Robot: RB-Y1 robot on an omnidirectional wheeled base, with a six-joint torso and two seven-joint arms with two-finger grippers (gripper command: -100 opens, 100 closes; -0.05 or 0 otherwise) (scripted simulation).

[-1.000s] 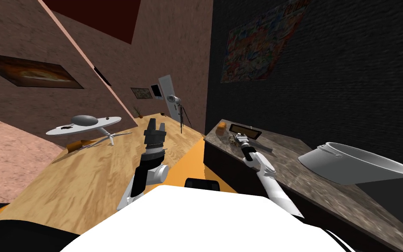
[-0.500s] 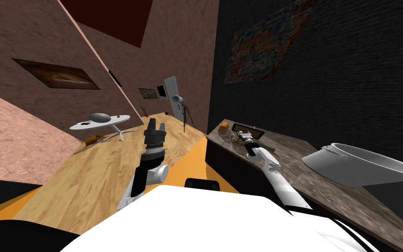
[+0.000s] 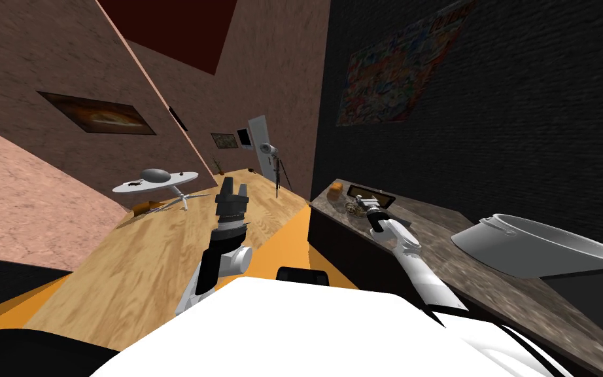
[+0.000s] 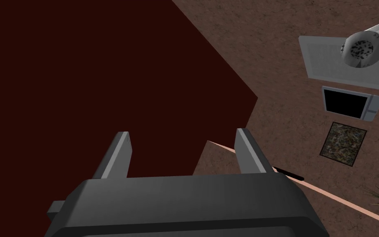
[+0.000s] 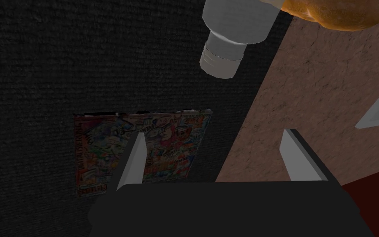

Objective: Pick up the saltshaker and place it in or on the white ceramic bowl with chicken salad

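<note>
White arms (image 3: 418,275), dark-boxed gripper (image 4: 182,132), grey fingers (image 4: 114,158)

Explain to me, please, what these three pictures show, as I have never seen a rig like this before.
This is a simulated two-armed robot in a house. The wide picture comes from a camera on its head, looking down; the other two come from cameras on its hands. Each hand is a dark box with two thin grey fingers. The left gripper is raised, fingers open and empty. The right gripper reaches over a mottled brown stone counter, fingers open too, holding nothing. Its camera shows a grey cylindrical saltshaker with a ribbed cap ahead of the fingers, not yet between them, beside a rounded orange object. A large light grey pot sits on the counter nearer the robot.
</note>
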